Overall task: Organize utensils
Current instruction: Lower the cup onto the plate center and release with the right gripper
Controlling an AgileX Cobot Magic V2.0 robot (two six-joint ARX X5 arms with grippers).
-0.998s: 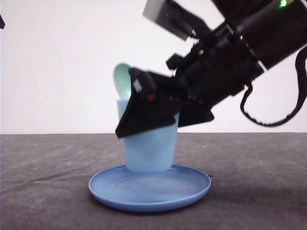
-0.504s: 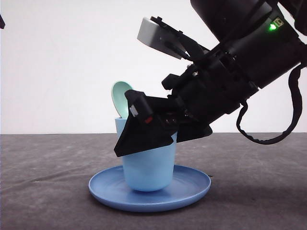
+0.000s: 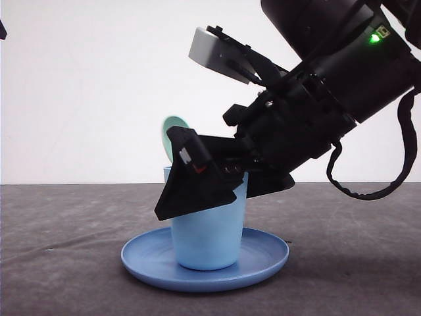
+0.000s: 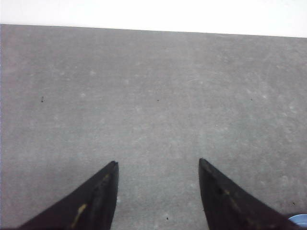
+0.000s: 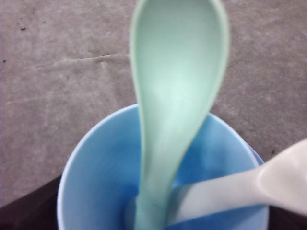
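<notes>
The spoon (image 5: 175, 96) stands in the light blue cup (image 3: 209, 230), handle down and oval bowl up, its mint-green bowl rising above the cup's rim in the front view. In the right wrist view a white utensil, the fork (image 5: 240, 189), leans in the same cup beside the spoon's handle, its lower end near the cup's bottom and its broader end out over the rim; its tines cannot be made out there. The cup stands upright on the round blue plate (image 3: 263, 260), which rests on the grey desk (image 3: 66, 230).

The right end effector (image 3: 194, 187) hangs at the cup's rim, its black fingers covering the upper front of the cup in the front view. Whether it is gripping anything cannot be told.

The left end effector (image 4: 158, 191) hovers over bare desk with its two dark fingers spread wide and nothing between them.
</notes>
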